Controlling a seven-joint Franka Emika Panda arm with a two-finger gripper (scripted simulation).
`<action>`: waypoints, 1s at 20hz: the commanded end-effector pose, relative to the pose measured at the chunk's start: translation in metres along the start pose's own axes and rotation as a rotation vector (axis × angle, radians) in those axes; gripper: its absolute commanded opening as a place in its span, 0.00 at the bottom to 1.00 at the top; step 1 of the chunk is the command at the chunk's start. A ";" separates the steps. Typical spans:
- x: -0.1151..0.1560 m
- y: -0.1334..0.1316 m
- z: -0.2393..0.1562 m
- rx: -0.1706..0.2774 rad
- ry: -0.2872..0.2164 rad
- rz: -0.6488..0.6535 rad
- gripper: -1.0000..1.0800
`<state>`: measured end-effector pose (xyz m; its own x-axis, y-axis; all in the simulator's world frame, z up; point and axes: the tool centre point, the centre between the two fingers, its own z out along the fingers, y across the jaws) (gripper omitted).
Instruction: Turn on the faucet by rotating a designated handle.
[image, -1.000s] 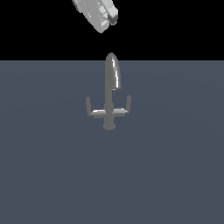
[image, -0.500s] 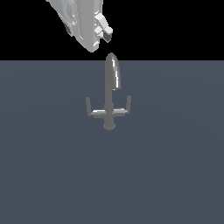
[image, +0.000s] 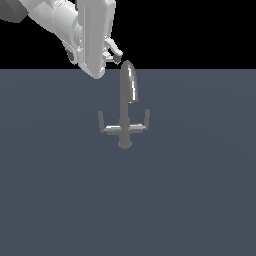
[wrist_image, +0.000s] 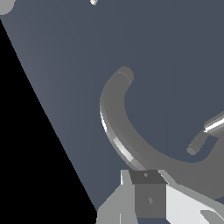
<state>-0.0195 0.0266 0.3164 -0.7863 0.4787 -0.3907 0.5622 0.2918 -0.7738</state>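
The faucet is a small grey tap with a tall rounded spout, a round base and a crossbar. The handle is the crossbar's arm on the exterior view's left, with an upright peg; an identical lever is on the right. My gripper hangs high up, just to the exterior view's left of the spout's top and well above the handle, touching nothing. The wrist view shows the curved spout, one lever peg and one of my fingers. The gap between my fingers is not visible.
The faucet stands on a flat blue-grey surface that fills the lower part of the exterior view. My white arm comes in from the upper left.
My gripper has come down and towards the exterior view's left, and now sits beside the spout's top. The faucet and its levers have not moved.
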 end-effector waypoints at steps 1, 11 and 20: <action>0.000 0.012 -0.001 0.023 -0.030 -0.077 0.00; 0.006 0.060 -0.005 0.129 -0.136 -0.378 0.00; 0.017 0.104 -0.008 0.247 -0.217 -0.642 0.00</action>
<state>0.0249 0.0682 0.2398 -0.9910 0.1158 0.0671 -0.0339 0.2673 -0.9630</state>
